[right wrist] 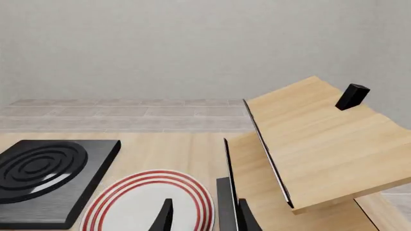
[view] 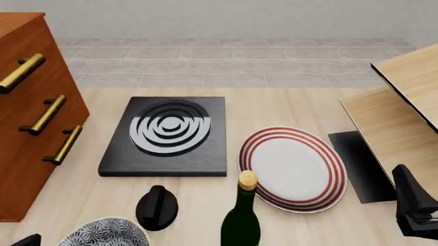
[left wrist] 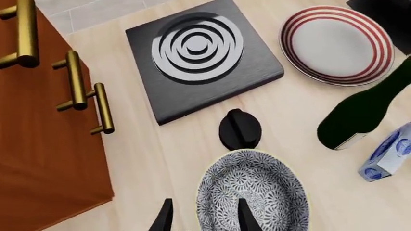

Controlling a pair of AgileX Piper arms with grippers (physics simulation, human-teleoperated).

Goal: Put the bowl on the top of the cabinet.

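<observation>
Left wrist view: the left gripper (left wrist: 204,217) shows two dark fingers (left wrist: 163,219) straddling the near rim of the bowl (left wrist: 251,192), one outside the wall and one inside. The jaws appear set across the rim as for a pinch grip; whether they have actually clamped cannot be told from here. The bowl sits upright on the table (left wrist: 160,159), just beside a black knob (left wrist: 240,129) at its 12 o'clock. Beyond the knob lies the black burner plate (left wrist: 204,57), with the red-ringed plate (left wrist: 336,44) at roughly 2 o'clock and a dark green bottle (left wrist: 359,115) at 3 o'clock, next to a blue-and-white carton (left wrist: 388,155). The cabinet (left wrist: 45,154) stands at 9 to 10 o'clock, its brass handles (left wrist: 77,81) facing the workspace.

Front view: the bowl is at the lower edge, about 7 o'clock from the burner plate, near the foot of the cabinet, whose top lies well above it. In my judgement the rim grip suits a lift clear of the knob, then a carry up and over to the cabinet top; the task has barely begun. The right gripper (view: 416,215) is parked at 4 o'clock, well apart from the bowl.

Right wrist view: the right fingers stand parted with nothing between them, over the plate's edge, beside the pale wood boards (right wrist: 314,144)
</observation>
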